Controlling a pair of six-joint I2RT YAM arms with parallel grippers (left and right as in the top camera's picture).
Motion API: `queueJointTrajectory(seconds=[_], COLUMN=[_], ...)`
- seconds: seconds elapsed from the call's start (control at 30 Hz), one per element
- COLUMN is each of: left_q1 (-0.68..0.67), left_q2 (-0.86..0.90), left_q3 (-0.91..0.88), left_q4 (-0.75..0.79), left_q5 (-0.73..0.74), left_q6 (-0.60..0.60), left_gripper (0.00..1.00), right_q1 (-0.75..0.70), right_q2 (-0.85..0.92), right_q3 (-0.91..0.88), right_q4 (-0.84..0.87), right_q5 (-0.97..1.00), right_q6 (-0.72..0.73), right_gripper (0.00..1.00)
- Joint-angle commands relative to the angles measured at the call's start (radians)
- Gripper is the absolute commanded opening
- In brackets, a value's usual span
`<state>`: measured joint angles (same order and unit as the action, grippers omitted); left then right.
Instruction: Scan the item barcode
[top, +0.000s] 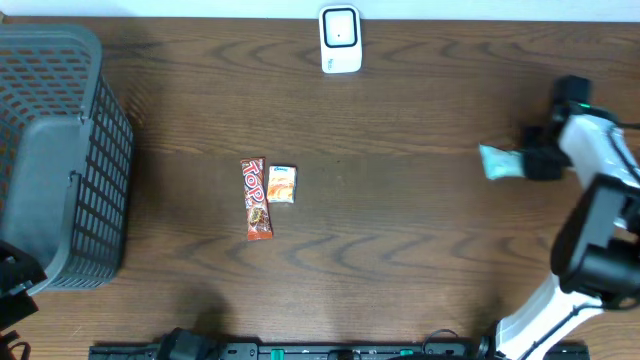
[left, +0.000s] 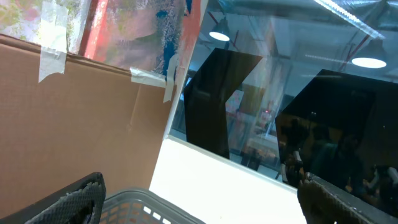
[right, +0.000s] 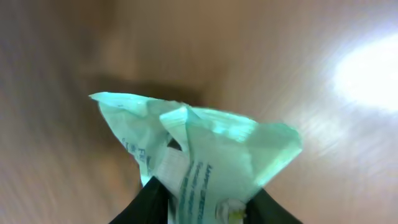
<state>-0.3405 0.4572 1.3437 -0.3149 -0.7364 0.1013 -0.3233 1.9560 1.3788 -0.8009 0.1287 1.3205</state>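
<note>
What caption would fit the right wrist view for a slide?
Right gripper pinching a pale green packet, wooden table behind.

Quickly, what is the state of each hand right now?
Left hand: open, holding nothing.
Right hand: closed on the pale green packet.

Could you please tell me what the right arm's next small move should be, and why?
Probably lay the green packet down on the right side of the table and let go of it. The right end effector is closed on the packet, and the white scanner stands well apart from it, at the far edge and off to its left.
</note>
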Motion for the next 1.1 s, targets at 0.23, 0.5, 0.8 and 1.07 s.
queueJointTrajectory(seconds=[0.23,0.5,0.8,1.07], left_q1=[0.002,0.002,0.002,0.002], left_q2=[-0.007,-0.007,-0.007,-0.007], left_q3=[-0.003,-0.003,-0.003,-0.003], left_q4=[0.001,0.001,0.001,0.001], left_q5=[-0.009,-0.009,-0.009,-0.009], left_q6=[-0.008,-0.008,-0.008,-0.008], left_gripper=[0.98,0.98,0.98,0.98], right_q1=[-0.273,-0.224,-0.004,0.152], right_q2=[-0.094,-0.095,-0.091,-0.002], right_q3=[-0.006,-0.006,-0.006,-0.006], right_q4=[-0.027,0.027,0.132,0.232], right_q5=[0.127,-0.023,-0.066,0.001], right_q6=[-0.234,-0.484,-0.542,-0.543], right_gripper=[0.30,0.97,0.01,0.01])
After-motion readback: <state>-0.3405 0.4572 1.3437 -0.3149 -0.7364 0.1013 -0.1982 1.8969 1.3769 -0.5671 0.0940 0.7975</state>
